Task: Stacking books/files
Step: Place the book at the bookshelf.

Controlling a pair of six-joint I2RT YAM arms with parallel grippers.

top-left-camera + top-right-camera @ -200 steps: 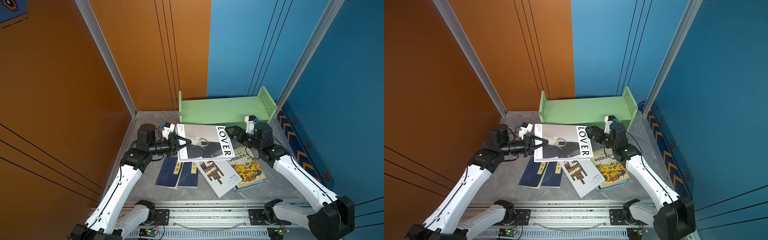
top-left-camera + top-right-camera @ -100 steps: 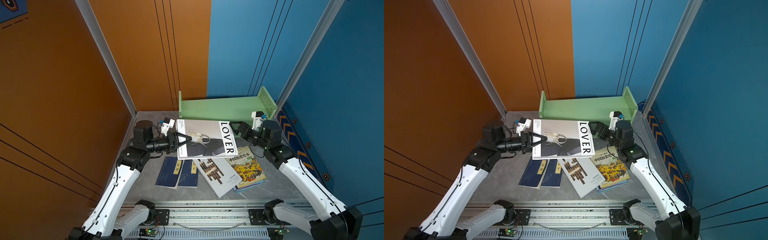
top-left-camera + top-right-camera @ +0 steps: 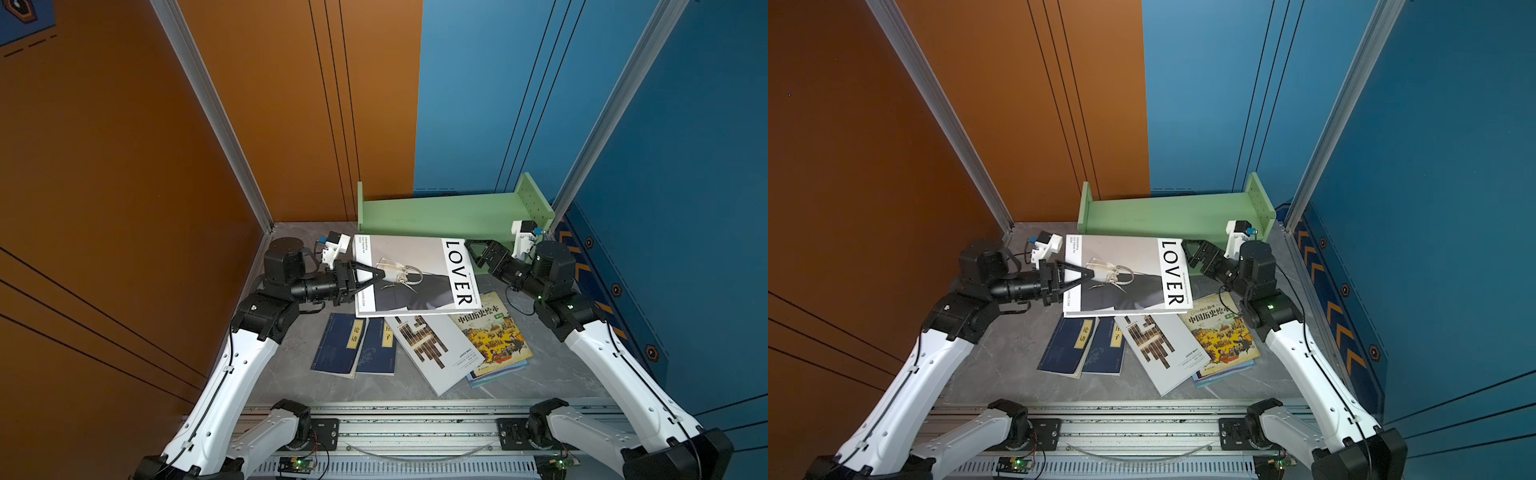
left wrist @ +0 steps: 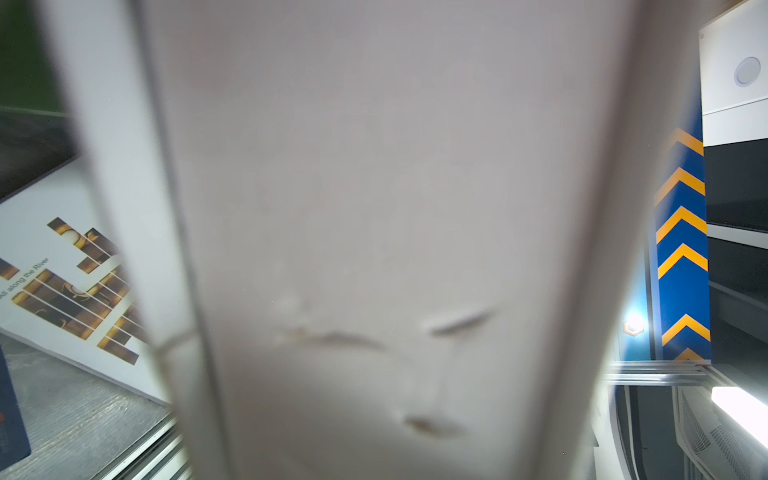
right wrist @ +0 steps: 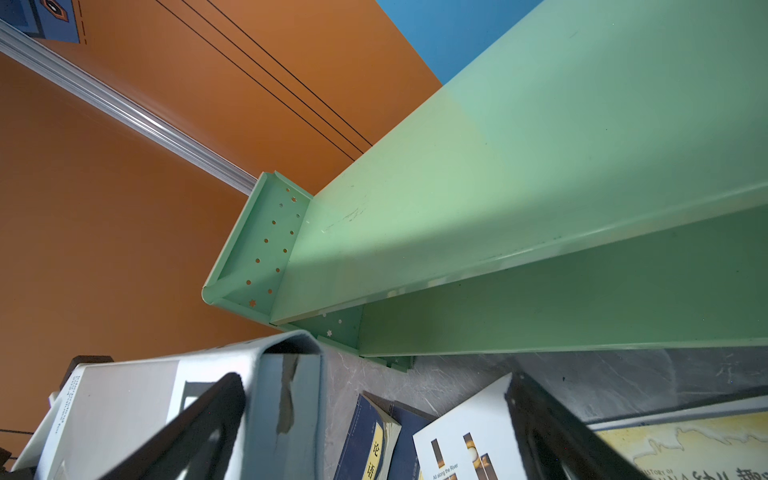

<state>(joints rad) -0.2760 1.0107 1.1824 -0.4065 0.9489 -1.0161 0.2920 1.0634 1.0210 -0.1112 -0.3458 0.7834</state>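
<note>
Shelf (image 3: 436, 212) at the back of the table (image 3: 299, 374), LOVER book (image 3: 411, 274) just before it, above the far ends of two labelled books (image 3: 338, 345) side by side at left and book with bars (image 3: 436, 353) beside them, picture book (image 3: 494, 336) rightmost, on thin book (image 3: 505, 369).

Two white arms (image 3: 237, 374) with black joints (image 3: 266, 311).

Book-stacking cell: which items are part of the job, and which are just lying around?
Job: LOVER book, held in the left gripper; white book with brown bars; yellow picture book; light-blue book under it; two navy books; right gripper, open; green rack.
Just there: front rail.
</note>
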